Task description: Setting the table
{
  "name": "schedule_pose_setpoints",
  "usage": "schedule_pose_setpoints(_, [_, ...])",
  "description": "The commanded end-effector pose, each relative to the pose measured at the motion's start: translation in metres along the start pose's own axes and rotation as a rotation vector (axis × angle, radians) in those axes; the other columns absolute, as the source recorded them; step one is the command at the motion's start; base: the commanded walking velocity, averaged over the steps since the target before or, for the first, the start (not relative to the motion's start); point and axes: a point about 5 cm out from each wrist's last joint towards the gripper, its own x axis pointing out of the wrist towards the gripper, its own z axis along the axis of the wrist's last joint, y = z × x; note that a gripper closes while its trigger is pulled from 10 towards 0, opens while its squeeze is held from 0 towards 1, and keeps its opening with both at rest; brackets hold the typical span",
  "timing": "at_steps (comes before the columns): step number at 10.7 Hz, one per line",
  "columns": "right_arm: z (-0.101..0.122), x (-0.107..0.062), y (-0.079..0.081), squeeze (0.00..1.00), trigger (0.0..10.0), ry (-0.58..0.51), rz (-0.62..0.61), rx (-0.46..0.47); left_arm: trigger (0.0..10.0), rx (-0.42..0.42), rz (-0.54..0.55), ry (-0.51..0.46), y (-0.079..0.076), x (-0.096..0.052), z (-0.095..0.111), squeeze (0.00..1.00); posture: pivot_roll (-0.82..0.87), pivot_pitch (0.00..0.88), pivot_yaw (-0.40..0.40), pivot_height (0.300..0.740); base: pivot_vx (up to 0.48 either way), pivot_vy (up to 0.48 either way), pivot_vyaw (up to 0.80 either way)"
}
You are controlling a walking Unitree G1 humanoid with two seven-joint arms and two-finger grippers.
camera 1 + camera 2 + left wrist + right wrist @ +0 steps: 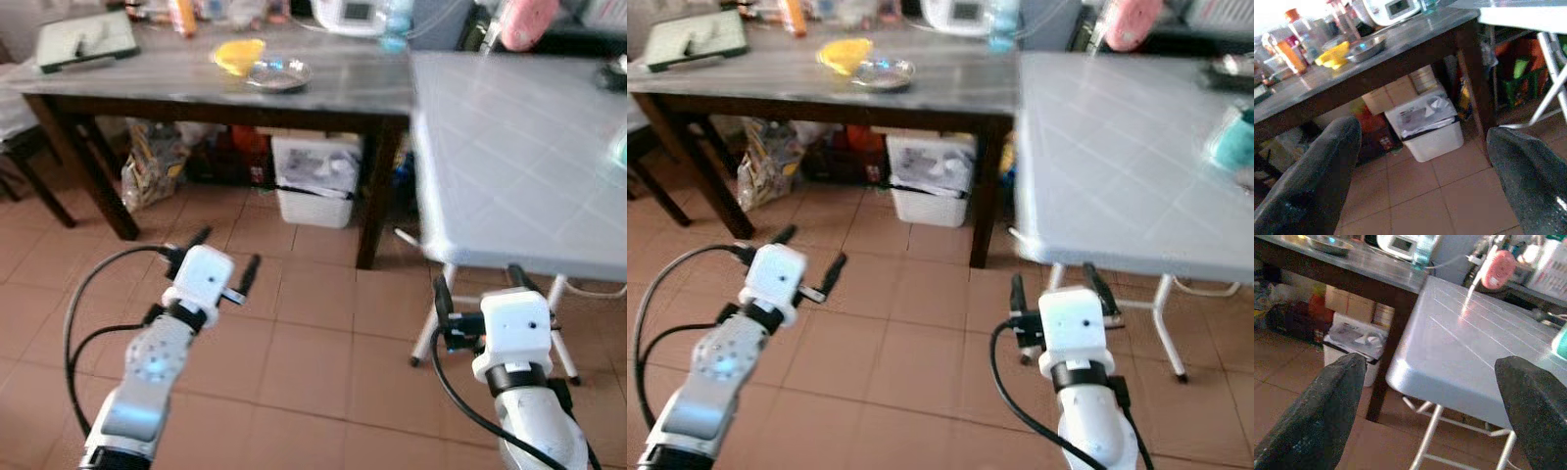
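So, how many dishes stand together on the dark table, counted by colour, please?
Yellow bowl: 1
Silver metal bowl: 1
Total: 2, side by side on the dark table.

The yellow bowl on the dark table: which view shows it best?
The left eye view: the yellow bowl sits unobstructed beside the metal dish. The right eye view matches it; the left wrist view shows it small and side-on.
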Motion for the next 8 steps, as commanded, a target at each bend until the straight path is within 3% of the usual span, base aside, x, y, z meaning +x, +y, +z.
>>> schedule_pose_setpoints(1, [0.0004,-0.0018,-0.003,0.0,10.0,0.002,-0.012,-0.008,10.0,0.005,-0.026,-0.016,-0.0047,0.0018,0.0043,0.0,-0.02,0.122,0.048,0.74,0.0,-0.48,0.0])
schedule_pose_setpoints(8, [0.0008,-0.0036,-0.0049,0.0,10.0,0.002,-0.022,-0.016,10.0,0.003,-0.03,-0.023,-0.0056,0.0023,0.006,0.0,-0.02,0.122,0.049,0.74,0.0,-0.48,0.0])
